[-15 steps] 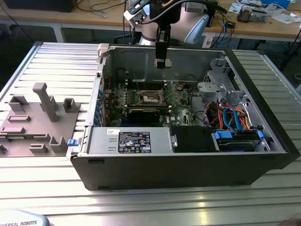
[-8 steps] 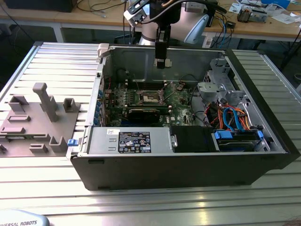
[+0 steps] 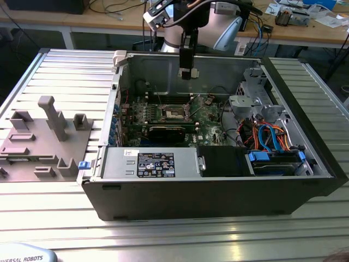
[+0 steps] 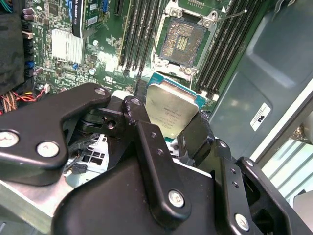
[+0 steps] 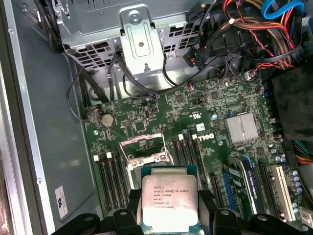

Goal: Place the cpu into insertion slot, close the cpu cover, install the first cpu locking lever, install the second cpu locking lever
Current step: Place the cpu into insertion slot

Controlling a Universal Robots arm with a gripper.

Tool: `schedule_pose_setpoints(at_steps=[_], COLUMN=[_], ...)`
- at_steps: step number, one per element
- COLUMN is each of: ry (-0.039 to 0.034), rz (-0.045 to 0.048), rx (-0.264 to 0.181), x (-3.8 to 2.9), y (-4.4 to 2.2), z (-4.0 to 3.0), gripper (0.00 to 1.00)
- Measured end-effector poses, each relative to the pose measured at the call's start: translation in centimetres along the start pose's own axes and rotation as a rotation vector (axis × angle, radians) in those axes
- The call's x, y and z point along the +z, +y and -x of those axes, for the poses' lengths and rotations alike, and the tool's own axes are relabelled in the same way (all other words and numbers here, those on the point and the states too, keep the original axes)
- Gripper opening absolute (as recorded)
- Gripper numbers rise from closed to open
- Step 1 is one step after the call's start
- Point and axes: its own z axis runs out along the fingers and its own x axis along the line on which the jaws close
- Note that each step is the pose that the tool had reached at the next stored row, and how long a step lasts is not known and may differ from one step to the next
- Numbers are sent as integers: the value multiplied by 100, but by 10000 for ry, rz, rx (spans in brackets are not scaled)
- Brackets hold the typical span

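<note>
One item is in hand: the cpu (image 5: 169,198), clamped in the claw (image 4: 165,122). The claw is closed to the chip's width, with its two black fingers (image 4: 146,142) bearing on opposite edges. That leaves the silver top and the underside untouched, which I judge to be the reason for an edge grip. The printed metal face is turned toward the wrist cameras.

Position: in the exterior view the claw (image 3: 186,73) hangs over the open computer case (image 3: 218,196), clear above the green motherboard (image 3: 207,117). The case lies on its side on the slatted bench (image 3: 163,234), which turns the board face-up for access from above.

Condition of the insertion slot (image 4: 183,41): bare, contact field exposed, no chip seated. It sits between two banks of long black memory slots (image 4: 142,29), apart from the cpu. The cpu cover (image 5: 145,147) stands raised off the socket, its square window visible in the first wrist view, evidently so the socket is free to receive the chip. A thin wire lever (image 4: 234,14) beside the socket appears released, though its seat cannot be made out.

Task standing, as judged: cpu carried but not placed, cover not closed, neither lever fastened. A grey fixture block (image 3: 43,136) lies on the bench at the exterior view's left, well apart from the work.
</note>
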Motion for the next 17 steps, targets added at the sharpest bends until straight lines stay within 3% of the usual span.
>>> schedule_pose_setpoints(at_steps=[17], ry=[-20], rz=[-8], rx=[298], x=[0], y=[0], z=[0], gripper=[54])
